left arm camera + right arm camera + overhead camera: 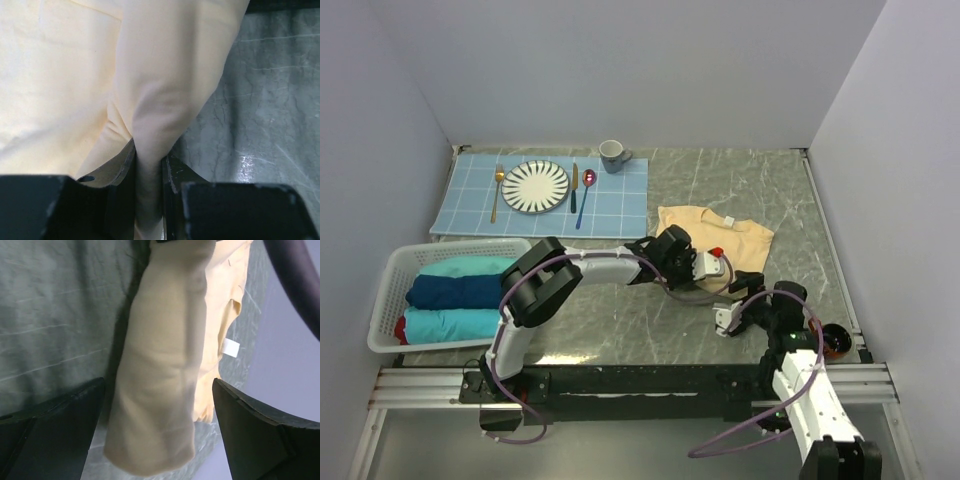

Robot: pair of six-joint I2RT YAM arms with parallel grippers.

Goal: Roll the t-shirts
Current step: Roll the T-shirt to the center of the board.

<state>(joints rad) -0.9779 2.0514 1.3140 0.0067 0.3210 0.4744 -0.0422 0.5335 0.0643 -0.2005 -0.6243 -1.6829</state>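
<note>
A pale yellow-tan t-shirt lies right of the table's middle, its near part gathered into a roll. The white neck label shows beside the roll. My left gripper reaches across from the left and is shut on a fold of this cloth at the roll's near edge. In the top view, the left gripper is over the shirt's near edge. My right gripper stands open, one finger on each side of the roll's end, not pressing it. Teal and navy t-shirts lie folded in a basket.
A white basket stands at the left, with another teal shirt and a bit of red cloth. A light blue grid placemat at the back carries a plate, cutlery and a mug. A dark round thing sits at the near right edge.
</note>
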